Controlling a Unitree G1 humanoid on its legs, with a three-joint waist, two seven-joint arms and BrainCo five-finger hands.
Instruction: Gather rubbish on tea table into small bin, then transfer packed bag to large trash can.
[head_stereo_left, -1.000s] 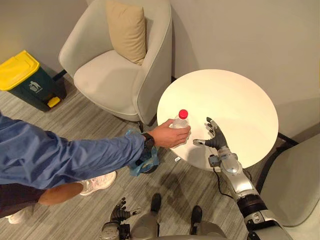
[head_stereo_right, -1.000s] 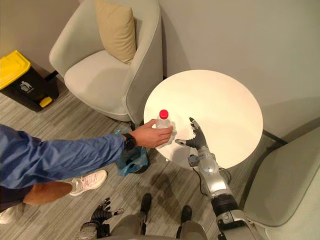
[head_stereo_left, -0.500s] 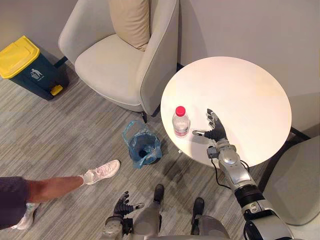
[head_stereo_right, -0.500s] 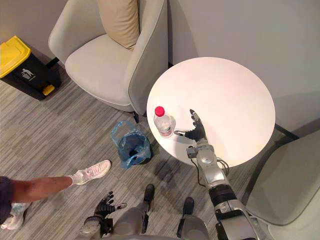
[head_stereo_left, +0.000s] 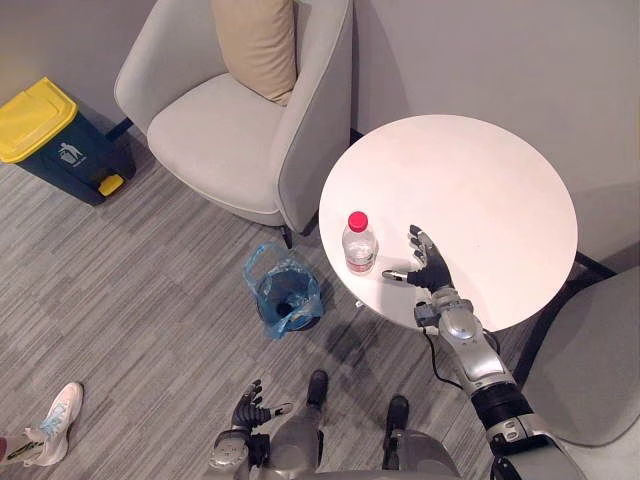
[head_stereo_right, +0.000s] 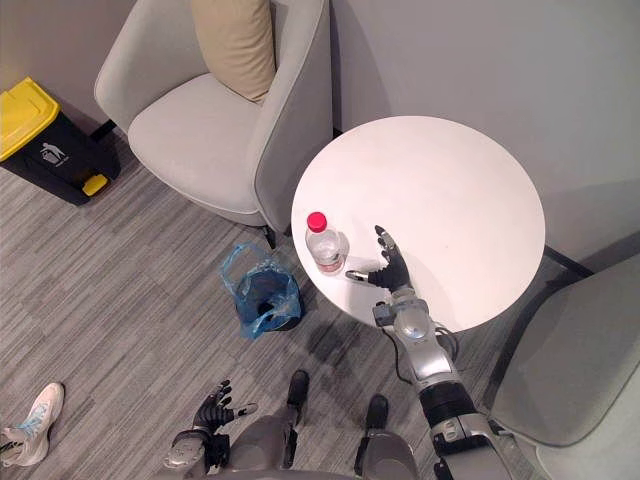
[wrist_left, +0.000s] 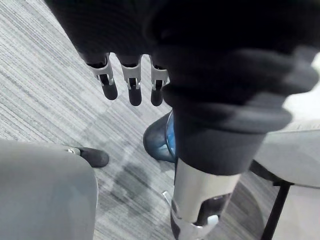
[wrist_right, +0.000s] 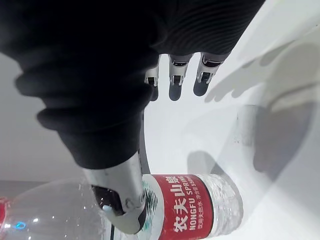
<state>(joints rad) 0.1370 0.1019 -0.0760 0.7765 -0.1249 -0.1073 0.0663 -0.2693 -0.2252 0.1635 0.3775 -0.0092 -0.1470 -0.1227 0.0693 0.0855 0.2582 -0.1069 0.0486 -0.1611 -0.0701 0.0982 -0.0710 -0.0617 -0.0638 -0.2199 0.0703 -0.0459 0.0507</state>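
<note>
White table (head_stereo_left: 480, 200) carries an upright red-capped bottle (head_stereo_left: 359, 245); the right robot hand (head_stereo_left: 432, 272) is just beside it, spread open. Low over the floor (head_stereo_left: 150, 300), the left robot hand (head_stereo_left: 247, 409) hangs relaxed, open.

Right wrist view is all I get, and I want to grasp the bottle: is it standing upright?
Observer: Yes, the bottle stands upright, red cap up, near the edge of the round table, beside the open right hand.
Operator: Where is the small bin?
Observer: The small bin, lined with a blue bag, stands on the floor beside the table, on the bottle's side.
Operator: And the left hand?
Observer: The left hand hangs low over the floor, open and empty.
</note>
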